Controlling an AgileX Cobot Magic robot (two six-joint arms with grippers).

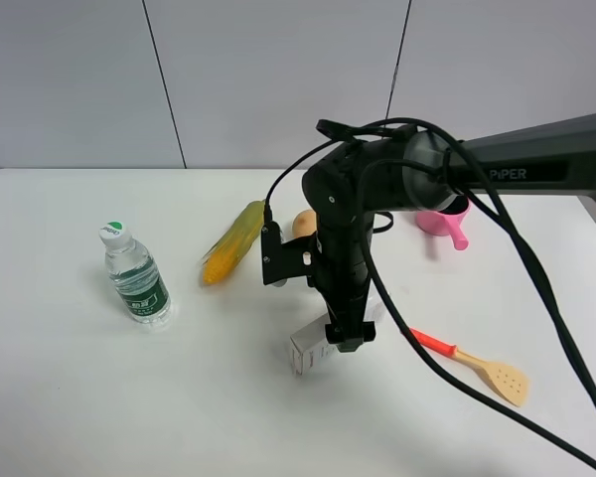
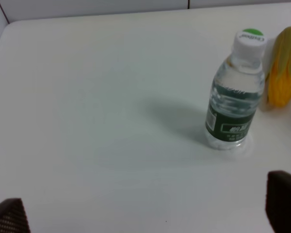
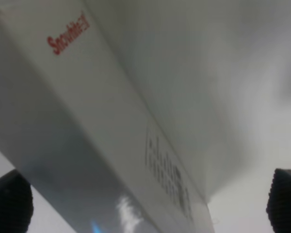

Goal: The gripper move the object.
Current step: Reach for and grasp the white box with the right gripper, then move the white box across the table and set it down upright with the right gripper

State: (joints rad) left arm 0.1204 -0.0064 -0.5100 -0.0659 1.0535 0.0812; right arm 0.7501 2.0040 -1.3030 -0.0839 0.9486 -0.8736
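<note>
the black two-fingered right tool (image 1: 346,338) hangs straight down at the end of its bulky arm, right over the long white rectangular cardboard carton (image 1: 306,350). the carton lies flat on the white surface (image 1: 79,397) near the middle, between the yellow corn cob (image 1: 233,241) and the red-handled wooden spatula (image 1: 472,360). the step in hand looks like the grasp itself.

in the right wrist view the two fingertips (image 3: 9,201) stand wide apart at either side. the carton fills the gap between them but i see neither pad touching it, so this tool is spread and grips nothing yet.

the carton runs at a slant across that gap. to do this well, i would turn the wrist until the pads face the long sides squarely. then sink low enough to catch the side walls, not just the top edge. thin cardboard likely dents, so close gently and lift straight up.

much of the carton is hidden under the arm in the high view, so i cannot tell how near its middle the tool sits. a grip near one end would likely let it tip.

the carton has red lettering near one end and small dark print further along one face.

the left tool (image 2: 146,208) is spread wide and empty, high above the table and well away from the clear plastic water bottle (image 2: 233,92).
</note>
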